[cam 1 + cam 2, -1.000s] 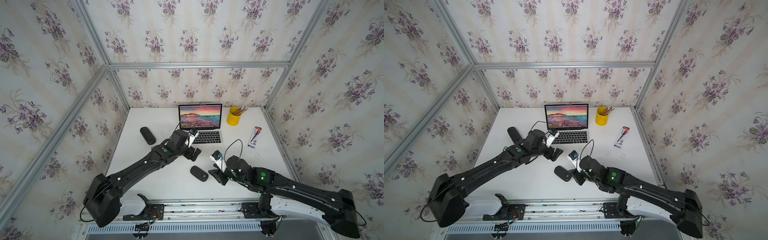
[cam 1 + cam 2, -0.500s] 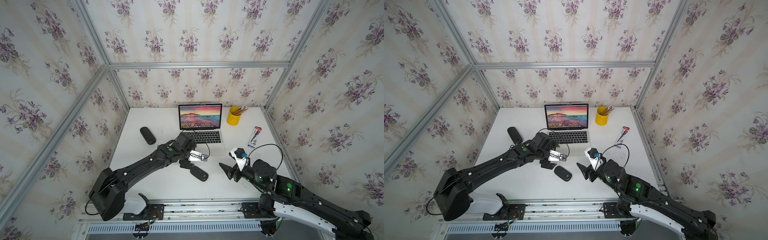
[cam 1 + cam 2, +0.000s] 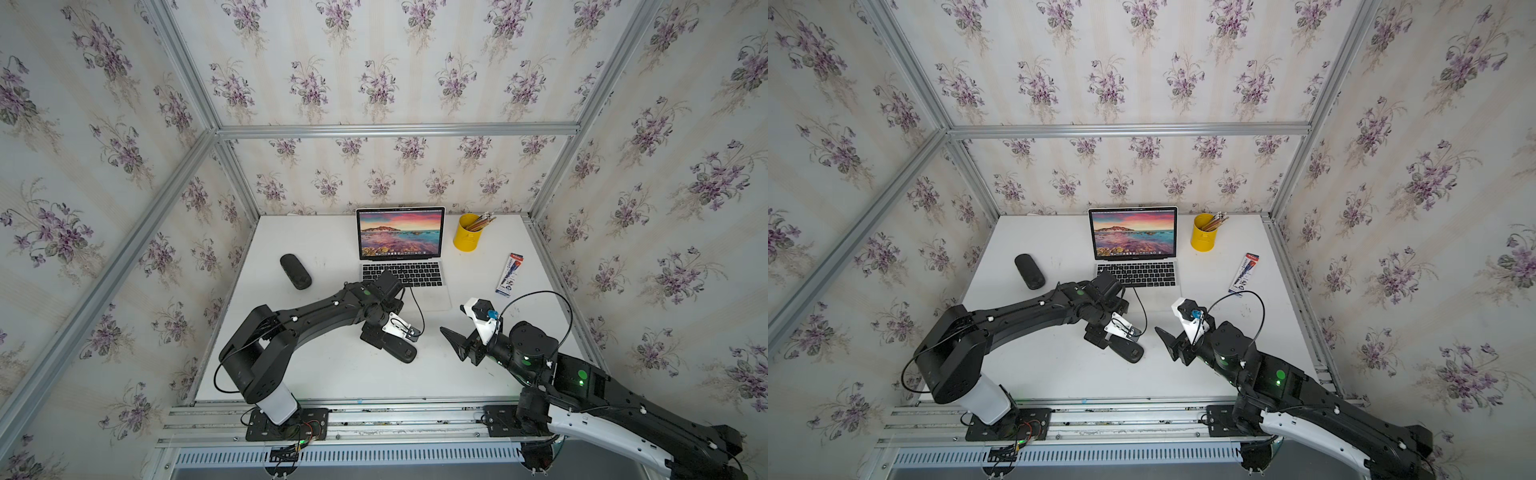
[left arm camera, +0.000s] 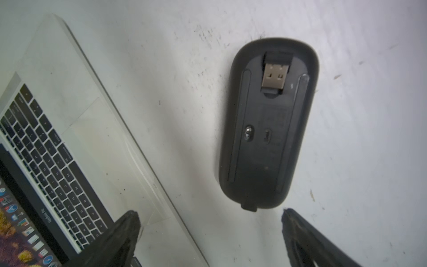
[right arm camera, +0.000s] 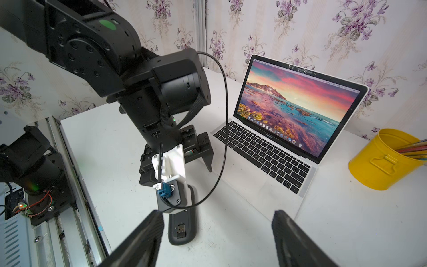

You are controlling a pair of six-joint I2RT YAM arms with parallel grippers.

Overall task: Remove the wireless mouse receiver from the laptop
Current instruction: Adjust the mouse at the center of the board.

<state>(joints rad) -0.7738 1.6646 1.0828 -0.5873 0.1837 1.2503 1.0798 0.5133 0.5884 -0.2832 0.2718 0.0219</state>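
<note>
Wrist views only: wireless mouse receiver [image 4: 275,77] in underside slot of flipped mouse [image 4: 265,150], beside laptop [image 4: 57,81]. Unresolved in top views. Both wide, empty: left end effector [image 4: 209,213] over mouse, right end effector [image 5: 217,214] nearby.

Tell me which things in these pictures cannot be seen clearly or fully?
- Receiver: clear in the left wrist view, in the upturned mouse; too small in both top views.
- Laptop: one front corner is covered by the left arm in both top views.
- Left fingers and right fingers: cut off by the picture edge in their wrist views.
- Packet: print too small in a top view.
</note>
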